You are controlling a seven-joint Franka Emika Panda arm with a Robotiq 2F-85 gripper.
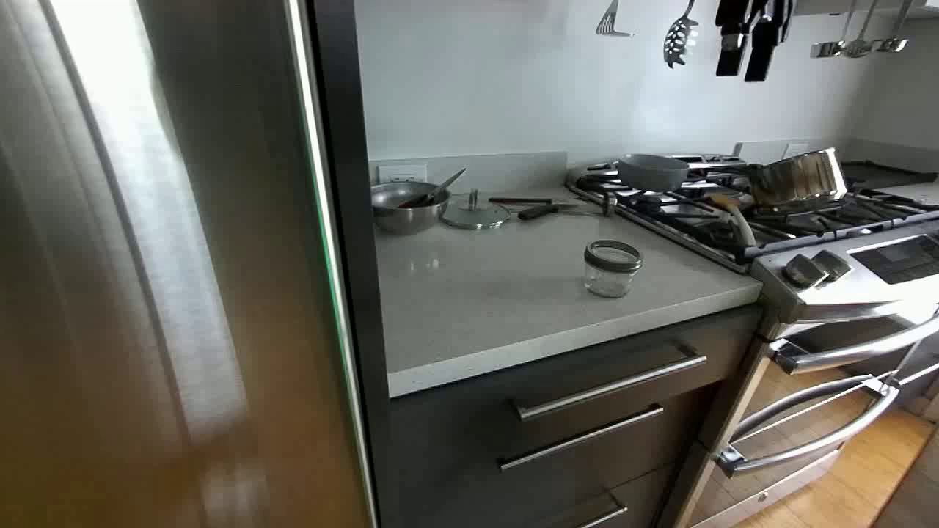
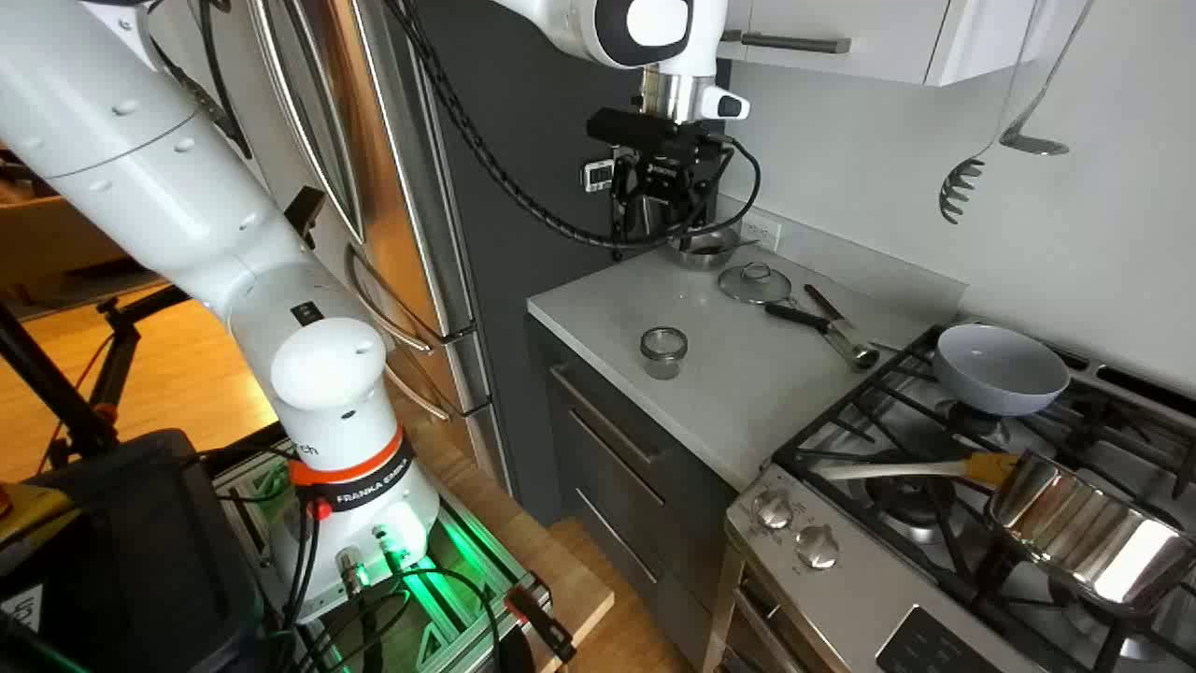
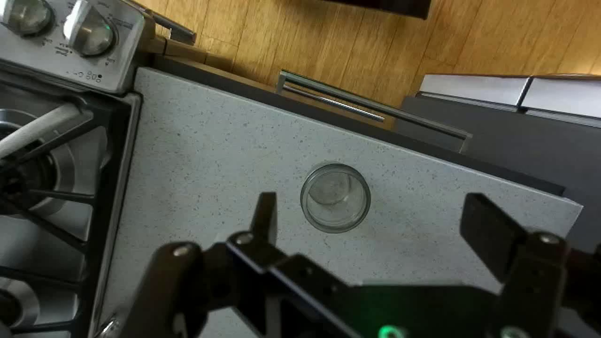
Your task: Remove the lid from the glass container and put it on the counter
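The glass container (image 1: pixel 607 284) is a small clear jar, upright on the pale counter (image 1: pixel 499 301) near its front edge. It also shows in an exterior view (image 2: pixel 662 369). The lid (image 1: pixel 613 257) sits on its top as a round cap with a dark rim and see-through middle; it shows in the wrist view (image 3: pixel 335 198) from above. My gripper (image 3: pixel 373 209) is open and empty, its fingers spread wider than the jar. In an exterior view my gripper (image 2: pixel 651 229) hangs high above the front part of the counter, apart from the jar. Its fingers show at the top edge in the other exterior view.
A steel bowl (image 1: pixel 409 209), a clear pan lid (image 1: pixel 475 213) and dark-handled utensils (image 1: pixel 539 211) lie at the back of the counter. The gas stove (image 2: pixel 911 495) holds a grey bowl (image 2: pixel 1000 369) and a tilted steel pot (image 2: pixel 1089 533). The fridge (image 1: pixel 183 257) stands beside the counter.
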